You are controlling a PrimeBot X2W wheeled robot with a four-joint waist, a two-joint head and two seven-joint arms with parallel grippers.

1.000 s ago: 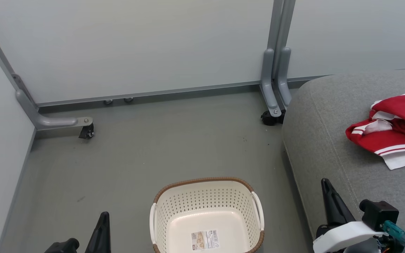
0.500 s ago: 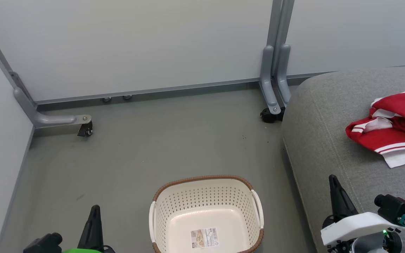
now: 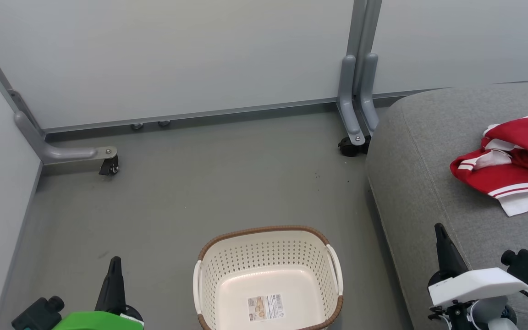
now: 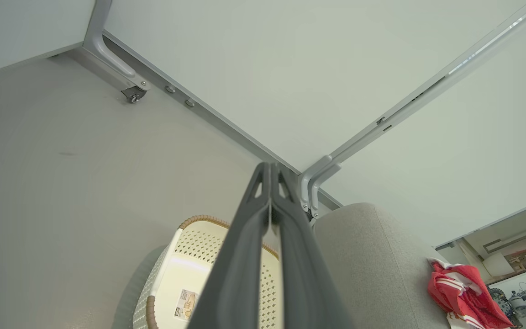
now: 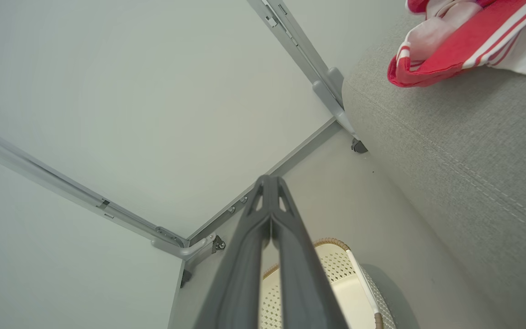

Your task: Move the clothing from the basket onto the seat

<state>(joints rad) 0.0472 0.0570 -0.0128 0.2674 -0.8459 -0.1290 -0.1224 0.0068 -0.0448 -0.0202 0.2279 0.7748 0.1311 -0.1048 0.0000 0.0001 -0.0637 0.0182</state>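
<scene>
L claw [image 3: 114,263] closed; R claw [image 3: 439,230] closed | basket [image 3: 264,228]: sticker [image 3: 266,307] inside (clothing [image 3: 516,167] on seat [image 3: 429,178])

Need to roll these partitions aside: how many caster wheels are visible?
2. The left caster sits under the side partition's foot; the right caster under the paired legs beside the seat. More may be hidden behind the seat.

The grey floor [image 3: 190,197] carries the basket [image 3: 264,251], which stands upright with a sticker [image 3: 266,307] on its bottom. The seat [image 3: 429,192] stands on the floor to the right of the basket, near it but apart. The clothing [image 3: 511,169] lies bunched on the seat's top surface. A left partition foot [image 3: 76,153] and a right partition foot [image 3: 347,114], each on a caster, rest on the floor along the rear panels.
</scene>
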